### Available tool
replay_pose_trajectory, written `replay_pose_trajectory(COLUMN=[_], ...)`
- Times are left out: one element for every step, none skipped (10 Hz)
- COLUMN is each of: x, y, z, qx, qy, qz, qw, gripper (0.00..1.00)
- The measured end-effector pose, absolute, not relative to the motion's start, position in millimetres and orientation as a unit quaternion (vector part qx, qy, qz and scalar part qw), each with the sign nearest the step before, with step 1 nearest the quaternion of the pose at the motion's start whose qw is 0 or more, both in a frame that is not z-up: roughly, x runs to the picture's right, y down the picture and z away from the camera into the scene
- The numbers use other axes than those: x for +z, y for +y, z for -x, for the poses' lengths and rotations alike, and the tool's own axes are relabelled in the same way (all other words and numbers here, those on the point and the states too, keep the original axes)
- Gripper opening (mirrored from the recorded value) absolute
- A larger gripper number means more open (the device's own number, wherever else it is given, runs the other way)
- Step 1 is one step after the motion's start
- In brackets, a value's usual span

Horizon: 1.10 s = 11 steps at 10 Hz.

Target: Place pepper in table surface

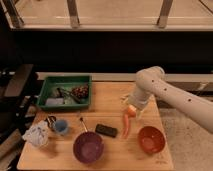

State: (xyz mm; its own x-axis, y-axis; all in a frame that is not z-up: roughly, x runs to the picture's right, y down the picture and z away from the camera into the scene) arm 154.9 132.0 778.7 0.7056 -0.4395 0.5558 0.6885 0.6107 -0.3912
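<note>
The pepper [126, 125] is a slim orange-red tapered vegetable. It lies lengthwise on the light wooden table surface [107, 107], pointing toward the front edge, just left of the orange bowl [151, 139]. My gripper [133, 110] hangs at the end of the white arm, above the pepper's upper end. I cannot tell whether it touches the pepper. A yellow banana [126, 98] and a round yellow-orange fruit [131, 108] sit by the gripper, partly hidden by it.
A green tray [50, 85] with items stands at the back left. A purple bowl [88, 147], a black block [106, 130], a thin utensil [82, 124], a blue cup [61, 126] and a white crumpled bag [37, 134] sit along the front.
</note>
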Motion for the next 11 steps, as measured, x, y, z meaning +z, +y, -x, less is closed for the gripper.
replay_pose_trajectory(x=[787.5,796.5,803.9,810.1,818.3,823.2,827.9,835.5,839.9,842.7,844.4], y=[137.4,143.7,147.9,154.2,162.0,167.8,173.9,182.8,188.4,192.0,195.7], z=[-151.0,-146.1,-141.8,-140.9,-134.9,-132.0,-132.4,-132.1,-131.3,-130.5,-131.6], qx=[-0.329,-0.336,-0.342,-0.346,-0.352,-0.354,-0.353,-0.35,-0.348,-0.344,-0.339], qy=[-0.208,-0.21,-0.214,-0.216,-0.22,-0.225,-0.229,-0.236,-0.242,-0.248,-0.253], qz=[0.303,0.306,0.31,0.317,0.326,0.332,0.337,0.345,0.351,0.356,0.36], qw=[0.87,0.865,0.861,0.856,0.849,0.845,0.842,0.838,0.835,0.833,0.831], gripper=[0.65,0.65,0.65,0.65,0.65,0.65,0.65,0.65,0.65,0.65,0.65])
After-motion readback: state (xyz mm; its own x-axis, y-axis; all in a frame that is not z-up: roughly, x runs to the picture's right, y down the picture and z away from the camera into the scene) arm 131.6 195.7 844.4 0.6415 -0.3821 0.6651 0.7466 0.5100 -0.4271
